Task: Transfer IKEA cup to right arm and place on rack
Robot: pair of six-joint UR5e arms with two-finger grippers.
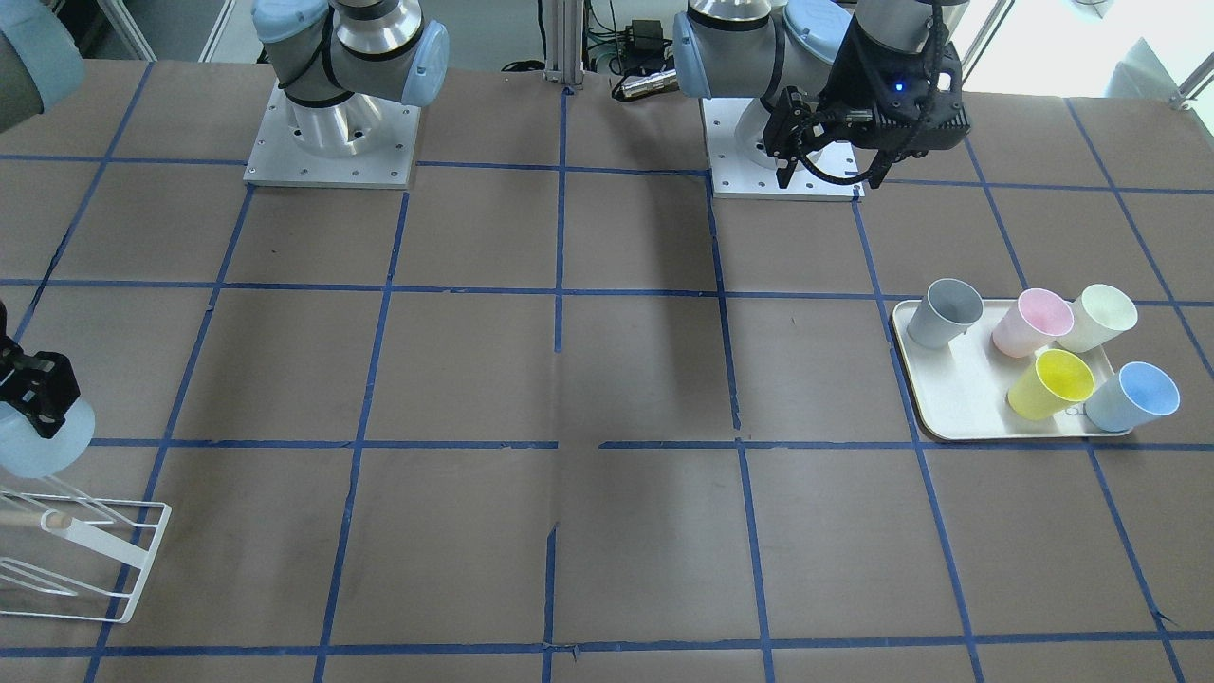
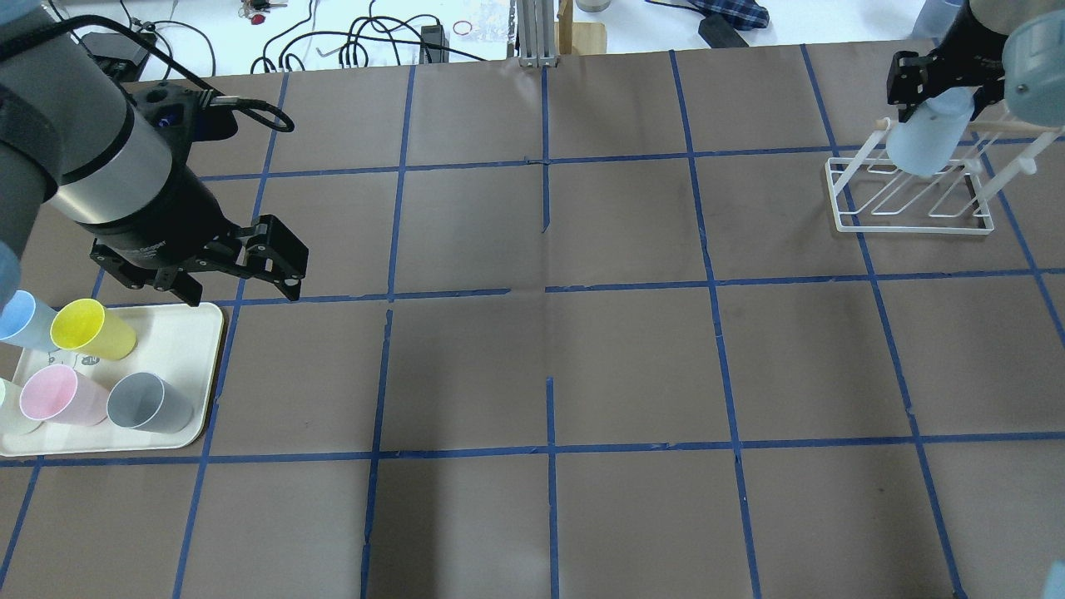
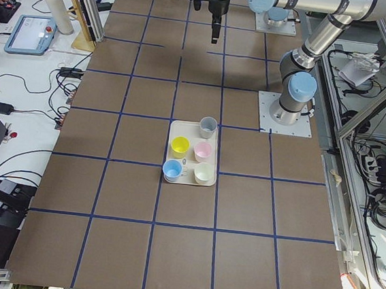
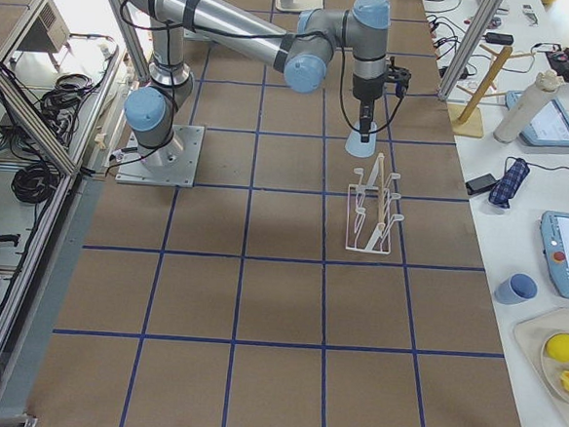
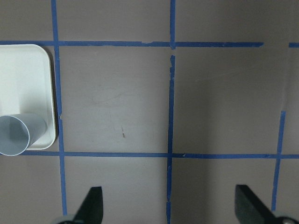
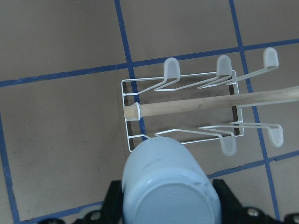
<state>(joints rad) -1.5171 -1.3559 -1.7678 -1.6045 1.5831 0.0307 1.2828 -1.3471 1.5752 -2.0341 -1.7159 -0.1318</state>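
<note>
My right gripper (image 2: 933, 79) is shut on the pale blue IKEA cup (image 2: 925, 143) and holds it upside down, mouth downward. The cup hangs by the end of the white wire rack (image 2: 911, 218), above its prongs and wooden dowel (image 6: 210, 103). The right wrist view shows the cup's base (image 6: 170, 189) close up, just short of the rack (image 6: 180, 84). The front view shows the cup (image 1: 43, 446) at the left edge, over the rack (image 1: 104, 555). My left gripper (image 2: 237, 274) is open and empty beside the tray, its fingertips (image 5: 93, 203) wide apart.
A cream tray (image 2: 195, 337) at the table's left holds grey (image 2: 148, 403), pink (image 2: 58, 395) and yellow (image 2: 90, 329) cups, a cream cup (image 1: 1100, 318) and a second blue cup (image 1: 1133, 396). Blue tape lines grid the brown table.
</note>
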